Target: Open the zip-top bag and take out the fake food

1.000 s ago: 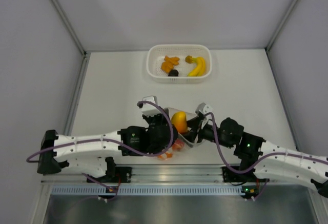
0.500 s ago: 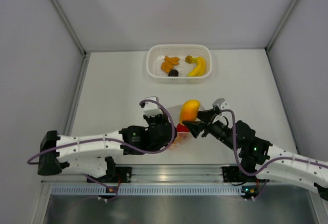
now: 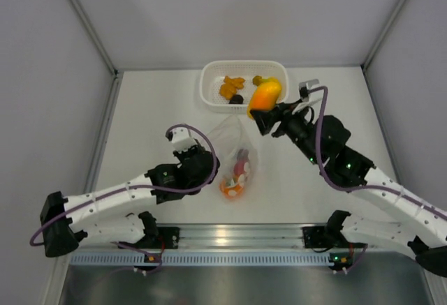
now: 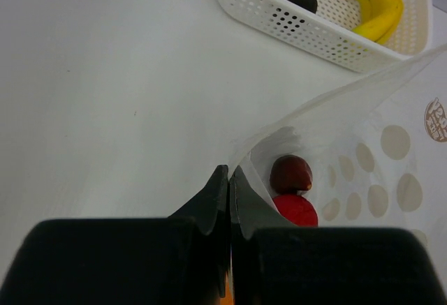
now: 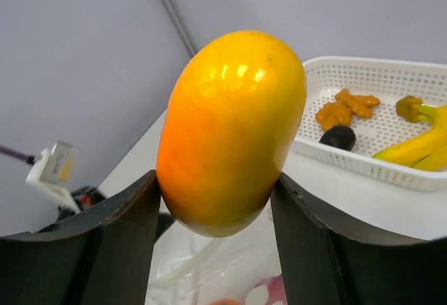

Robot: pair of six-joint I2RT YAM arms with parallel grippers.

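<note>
Open counter [image 3: 154, 109] lies left of the basket [image 3: 207, 88] and at far right. The zip-top bag [image 3: 234, 141] fills the centre; the right tool [image 3: 263, 109], gripping a yellow-orange fruit [image 3: 264, 95], blocks the basket's near-right corner.

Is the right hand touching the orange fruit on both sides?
Touching. The right wrist view shows the right hand with both fingers pressed flush against opposite sides of the fruit, no gap.

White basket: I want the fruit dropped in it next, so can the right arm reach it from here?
Probably yes. The right gripper, shut on the orange-yellow fruit, hangs at the basket, by its near right rim, nothing between. The left gripper pinches the zip-top bag well away, clear of the path.
</note>
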